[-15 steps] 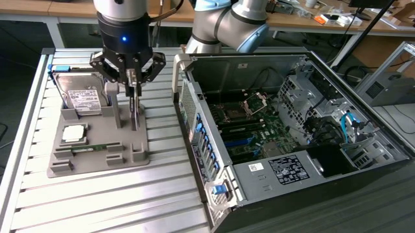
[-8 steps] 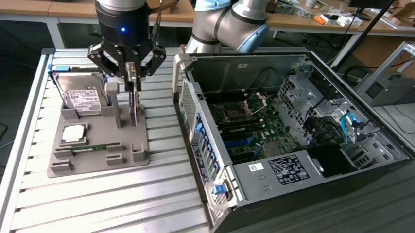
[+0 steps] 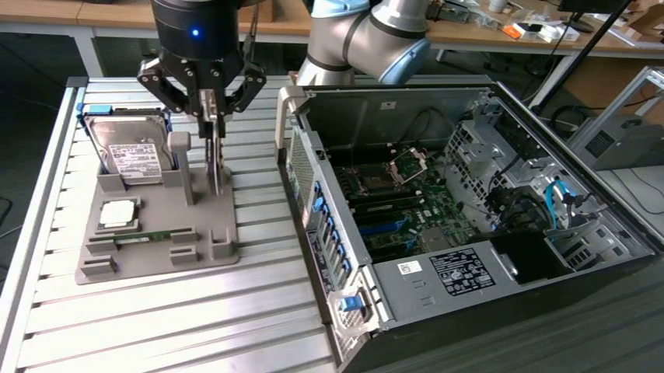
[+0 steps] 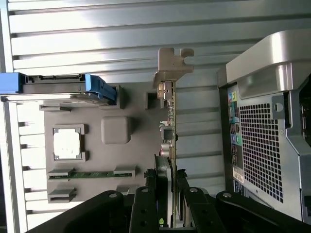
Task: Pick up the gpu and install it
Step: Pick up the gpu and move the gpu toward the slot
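Black end effector point(image 3: 213, 123) | narrow, clamped on upright gpu point(image 3: 216, 167) | above grey holder point(image 3: 155, 260)

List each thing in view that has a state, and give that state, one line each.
gpu: upright in the gripper, above the grey holder, not yet installed.
gripper: at the gpu's top edge.
hard drive: propped upright in the grey holder.
memory stick: flat in its slot.
computer case: on its side, side panel off.
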Controlling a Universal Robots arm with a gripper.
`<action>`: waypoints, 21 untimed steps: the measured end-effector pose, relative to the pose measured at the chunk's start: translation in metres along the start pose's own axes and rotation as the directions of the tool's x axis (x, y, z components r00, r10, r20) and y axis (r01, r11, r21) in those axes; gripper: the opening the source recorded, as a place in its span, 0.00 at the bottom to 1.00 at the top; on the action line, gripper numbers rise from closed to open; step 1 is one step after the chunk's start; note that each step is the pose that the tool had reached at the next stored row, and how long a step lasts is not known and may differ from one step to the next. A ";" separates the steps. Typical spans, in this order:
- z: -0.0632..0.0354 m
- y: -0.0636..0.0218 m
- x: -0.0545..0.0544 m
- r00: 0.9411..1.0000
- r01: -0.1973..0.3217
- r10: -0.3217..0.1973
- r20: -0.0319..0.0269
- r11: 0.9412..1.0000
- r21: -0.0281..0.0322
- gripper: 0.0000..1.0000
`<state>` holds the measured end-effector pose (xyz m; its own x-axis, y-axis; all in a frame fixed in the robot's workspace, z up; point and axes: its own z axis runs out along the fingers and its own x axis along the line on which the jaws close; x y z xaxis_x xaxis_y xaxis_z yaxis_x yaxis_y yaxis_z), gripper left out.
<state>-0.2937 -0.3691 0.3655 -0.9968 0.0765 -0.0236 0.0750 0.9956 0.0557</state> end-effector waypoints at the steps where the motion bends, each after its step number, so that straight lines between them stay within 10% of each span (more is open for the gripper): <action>1: -0.0017 0.0001 0.000 1.000 0.000 0.000 0.000 1.000 0.000 0.27; 21: -0.0417 0.0023 -0.001 1.000 0.000 0.000 0.000 1.000 -0.005 0.27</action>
<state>-0.2937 -0.3691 0.4073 -0.9968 0.0766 -0.0232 0.0750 0.9953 0.0607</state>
